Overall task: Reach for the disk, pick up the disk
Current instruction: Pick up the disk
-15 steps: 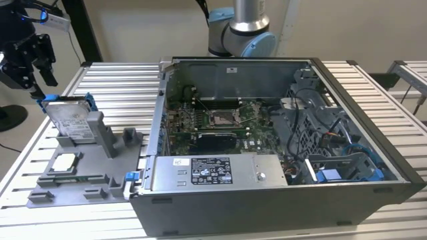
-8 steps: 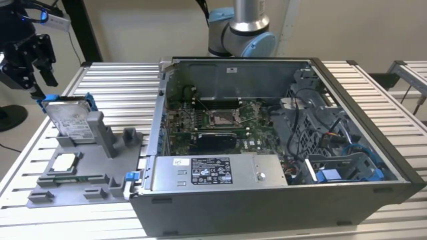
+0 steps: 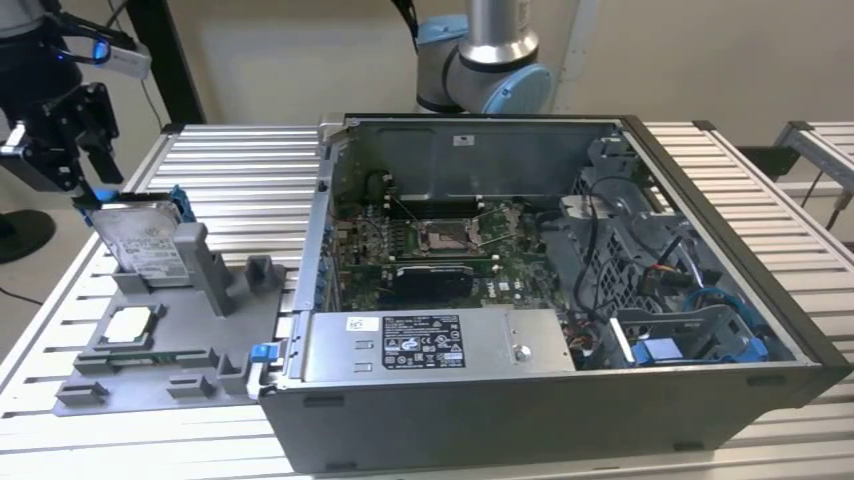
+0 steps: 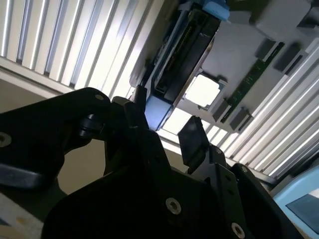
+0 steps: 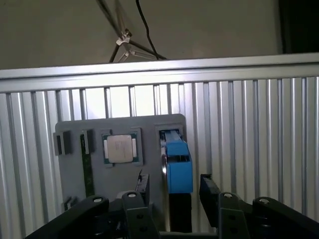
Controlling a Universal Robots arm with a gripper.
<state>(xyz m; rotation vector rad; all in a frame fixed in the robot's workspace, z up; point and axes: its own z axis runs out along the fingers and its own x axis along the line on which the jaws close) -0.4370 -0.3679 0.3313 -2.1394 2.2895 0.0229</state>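
Above the part-hidden disk (image 3: 134,240), gripper (image 5: 174,183) gapes.

No text can be read anywhere. Disk (image 3: 131,232), on edge in the grey tray (image 3: 147,372) at the exterior view's left: white label (image 3: 151,256) on its face, dark print, too small to read. Grey metal box (image 3: 534,340) at the near side of the open computer case (image 3: 747,385): black label (image 3: 420,343) with white print and symbols, unreadable. Small white sticker (image 3: 363,323) just left of it, unreadable too. Chip (image 5: 119,148) in the first wrist view: pale face, any marking too faint to tell.
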